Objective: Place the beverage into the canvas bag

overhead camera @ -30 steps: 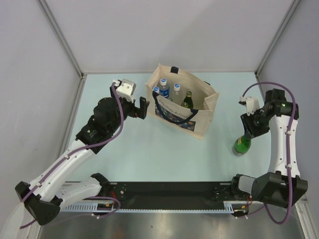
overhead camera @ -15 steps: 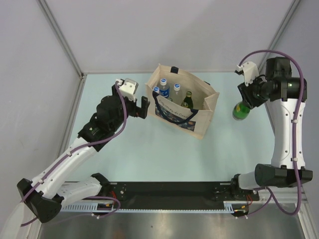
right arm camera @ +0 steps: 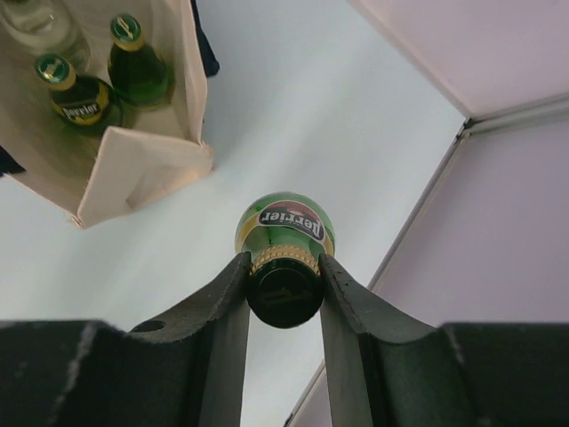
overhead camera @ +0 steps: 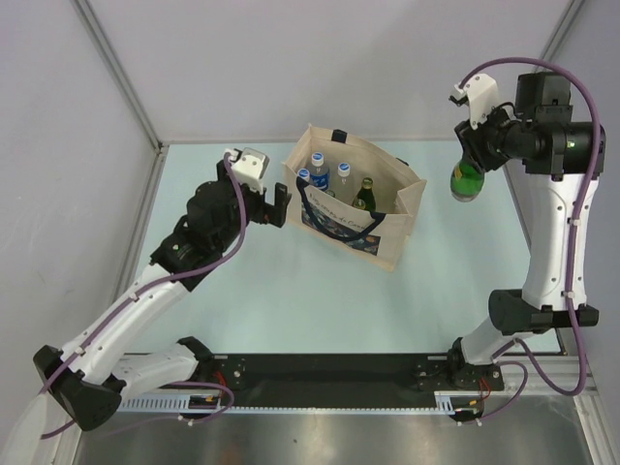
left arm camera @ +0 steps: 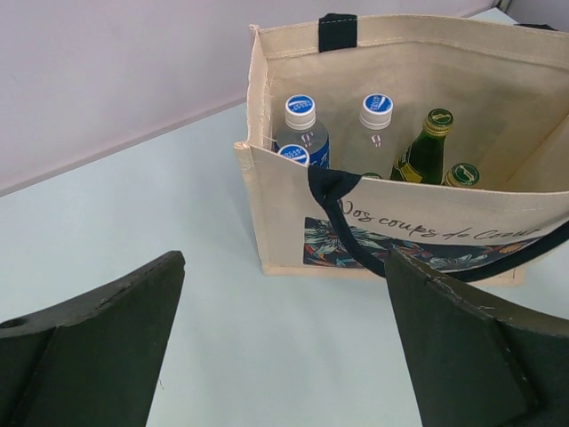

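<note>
Two-arm workcell, seen from above and from both wrists.

(a) Table (overhead camera: 291, 310): pale, walled on three sides.

(b) Right arm (overhead camera: 552, 232): raised high, its wrist over the far right corner of the table. Left arm (overhead camera: 145, 291): reaches forward, its wrist just left of the bag.

(c) Bag (overhead camera: 407, 205) (left arm camera: 284, 205) (right arm camera: 133, 169): beige, upright and open-topped at mid-table, with dark handles (left arm camera: 342, 191) and a dark printed panel on its near face.

(d) Bottle (overhead camera: 464, 182) (right arm camera: 284, 222): green glass, hanging neck-up, lifted clear of the table. It lies right of the bag and well apart from it, not over the opening.

(e) Bag contents: three blue-capped water bottles (left arm camera: 300, 116) (overhead camera: 318, 163) at the left end; two green bottles (left arm camera: 427, 147) (right arm camera: 133, 67) to the right, all upright.

(f) Right gripper (overhead camera: 471, 163) (right arm camera: 284, 267): fingers (right arm camera: 236, 302) pinching the bottle's neck just below the cap, one on each side.

(g) Left gripper (overhead camera: 278, 206) (left arm camera: 284, 294): jaws spread wide and holding nothing, facing the bag's left end. From above it looks near the bag wall; contact cannot be told.
</note>
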Motion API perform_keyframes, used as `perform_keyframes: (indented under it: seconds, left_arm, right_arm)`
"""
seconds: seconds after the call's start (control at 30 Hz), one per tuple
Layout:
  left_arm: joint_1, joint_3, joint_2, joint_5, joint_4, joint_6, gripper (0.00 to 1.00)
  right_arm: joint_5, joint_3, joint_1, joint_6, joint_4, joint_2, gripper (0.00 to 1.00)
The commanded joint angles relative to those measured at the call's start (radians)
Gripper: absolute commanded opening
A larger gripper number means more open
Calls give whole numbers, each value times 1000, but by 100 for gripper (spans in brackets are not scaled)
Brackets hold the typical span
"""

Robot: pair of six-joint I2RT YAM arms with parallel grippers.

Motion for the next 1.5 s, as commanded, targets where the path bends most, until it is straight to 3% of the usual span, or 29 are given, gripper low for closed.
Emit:
perform_keyframes:
  seconds: [0.0,0.23,0.8,1.2,1.47]
  left_arm:
    - [7,47,15,1,10,-4,100]
    - [7,43,18,-4,11,-13,100]
    - [8,48,21,-36,-1,-7,100]
    - [16,48,35,-53,-1,-10,100]
    - [25,22,4,-65,-1,-13,100]
  right_arm:
    - [-11,153,34,17,-70,17,0]
    - [-65,250,88,58,26,54,0]
    - [-162,296,263,129,290,91,0]
    - [-263,303,289,149,313,215,0]
    - [-298,217,232,121,276,220,0]
